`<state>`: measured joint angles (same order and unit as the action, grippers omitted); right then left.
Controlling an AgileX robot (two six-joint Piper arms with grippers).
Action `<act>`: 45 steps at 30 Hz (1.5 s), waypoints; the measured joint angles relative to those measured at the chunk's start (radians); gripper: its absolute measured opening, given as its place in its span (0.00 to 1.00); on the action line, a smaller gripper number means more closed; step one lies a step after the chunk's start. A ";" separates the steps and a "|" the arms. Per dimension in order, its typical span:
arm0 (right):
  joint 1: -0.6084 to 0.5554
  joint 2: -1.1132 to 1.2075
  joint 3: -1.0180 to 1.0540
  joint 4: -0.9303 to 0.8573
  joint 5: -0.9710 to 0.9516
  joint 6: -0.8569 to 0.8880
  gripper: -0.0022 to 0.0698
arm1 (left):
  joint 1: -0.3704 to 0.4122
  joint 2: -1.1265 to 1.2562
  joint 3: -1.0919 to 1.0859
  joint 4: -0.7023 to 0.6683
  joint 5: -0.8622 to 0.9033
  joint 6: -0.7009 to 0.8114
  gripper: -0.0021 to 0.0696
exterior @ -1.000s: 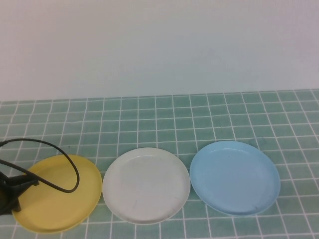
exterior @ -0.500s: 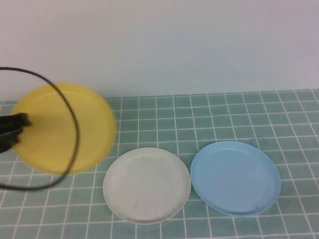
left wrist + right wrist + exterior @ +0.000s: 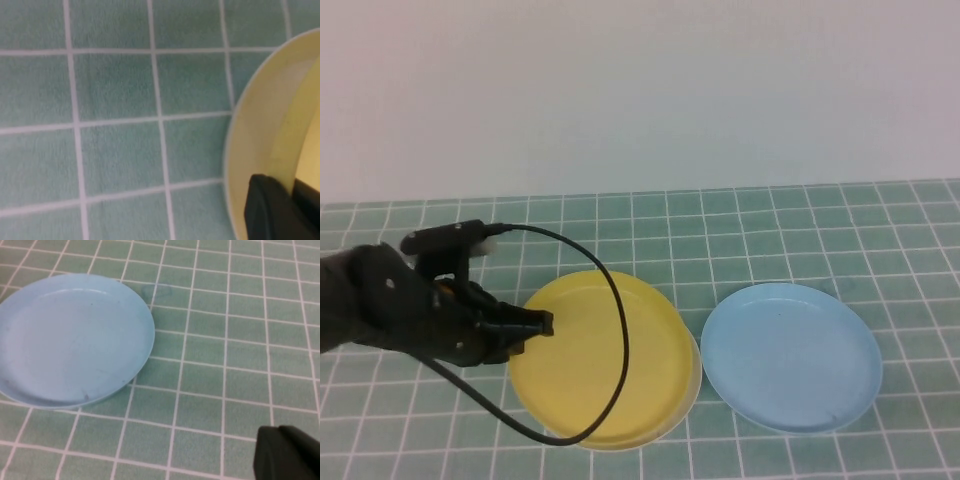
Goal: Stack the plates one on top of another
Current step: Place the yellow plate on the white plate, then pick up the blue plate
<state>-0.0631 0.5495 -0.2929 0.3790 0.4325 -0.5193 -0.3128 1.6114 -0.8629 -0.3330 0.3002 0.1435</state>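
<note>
Over the white plate [image 3: 692,385], left gripper [image 3: 542,323] is pinching the yellow plate [image 3: 600,355] by its left rim; it should be centering before letting go. Right gripper [image 3: 287,452] is sitting closed and empty, near-right of the blue plate [image 3: 792,356].

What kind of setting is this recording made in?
Probably a lab tabletop rig: green tiled mat, bare white wall, plastic plates. Left pincer holds the yellow plate over the white plate; right pincer parked.

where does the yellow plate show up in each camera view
High view: yellow plate at lower centre, over the white plate, left gripper shut on its left rim.
Left wrist view: its rim curves along the right edge.
Right wrist view: not in it; only the blue plate and shut right gripper.
Shared landmark: green tiled tabletop.
</note>
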 joint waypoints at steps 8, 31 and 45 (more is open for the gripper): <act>0.000 0.000 0.008 0.062 -0.002 0.000 0.03 | -0.029 0.057 -0.002 -0.001 -0.057 0.091 0.31; 0.000 0.696 -0.351 0.351 0.186 -0.158 0.59 | 0.050 -0.546 0.011 0.223 0.143 0.026 0.03; 0.109 1.086 -0.462 0.583 0.083 -0.385 0.55 | 0.067 -0.967 0.245 0.690 0.108 -0.270 0.03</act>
<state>0.0456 1.6352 -0.7551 0.9624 0.5156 -0.9038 -0.2461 0.6445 -0.6182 0.3570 0.4080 -0.1260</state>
